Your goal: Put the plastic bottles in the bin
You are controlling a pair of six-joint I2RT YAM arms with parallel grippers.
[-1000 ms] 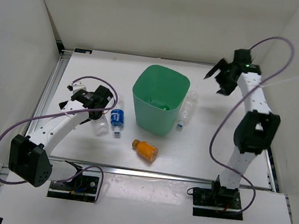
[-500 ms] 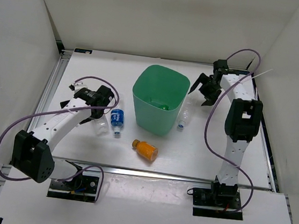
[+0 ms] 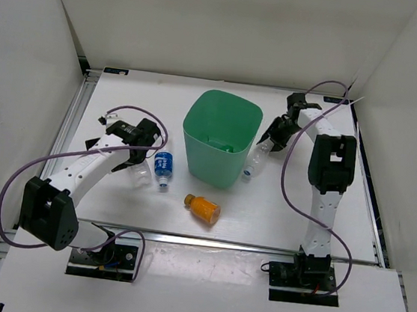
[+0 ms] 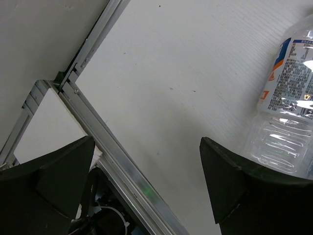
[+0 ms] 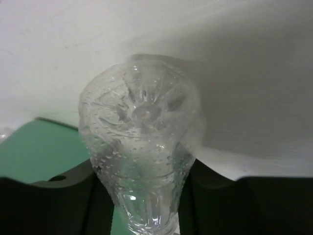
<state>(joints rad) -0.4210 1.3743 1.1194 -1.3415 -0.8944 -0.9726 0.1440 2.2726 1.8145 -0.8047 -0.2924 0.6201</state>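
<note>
Clear bottle point(image 3: 252, 162) | right jaws newly clamped around it | beside bin point(image 3: 211, 164)

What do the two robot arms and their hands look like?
The left arm and the right arm have white links and black joint housings. The left hand and right hand are black, two-fingered. A purple cable loops beside each arm.

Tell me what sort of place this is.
Probably a robotics lab test cell: plain white walls box in a table edged with an aluminium rail, with a left arm and right arm bolted at its near edge.
</note>
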